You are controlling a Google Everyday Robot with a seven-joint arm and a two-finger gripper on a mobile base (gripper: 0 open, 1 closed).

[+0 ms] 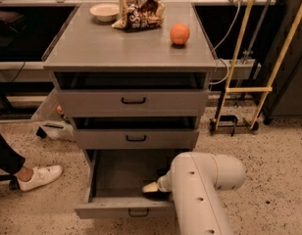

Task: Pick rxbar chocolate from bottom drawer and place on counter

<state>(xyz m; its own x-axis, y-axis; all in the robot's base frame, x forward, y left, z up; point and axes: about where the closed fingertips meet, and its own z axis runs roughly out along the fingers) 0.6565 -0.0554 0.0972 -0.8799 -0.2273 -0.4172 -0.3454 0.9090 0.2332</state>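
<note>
The bottom drawer (112,175) is pulled open, with a small dark handle on its front (136,212). My gripper (152,187) reaches down inside it at the front right, on the end of my white arm (200,190). A dark patch (161,195) lies right under the gripper; I cannot tell whether it is the rxbar chocolate or shadow. No bar shows elsewhere in the drawer. The grey counter (107,45) tops the cabinet above.
On the counter stand a white bowl (104,11), a brown-and-white snack bag (139,12) and an orange (180,34). The two upper drawers (133,101) are slightly open. A person's white shoe (39,176) is on the floor at left. A yellow-framed cart (249,82) stands at right.
</note>
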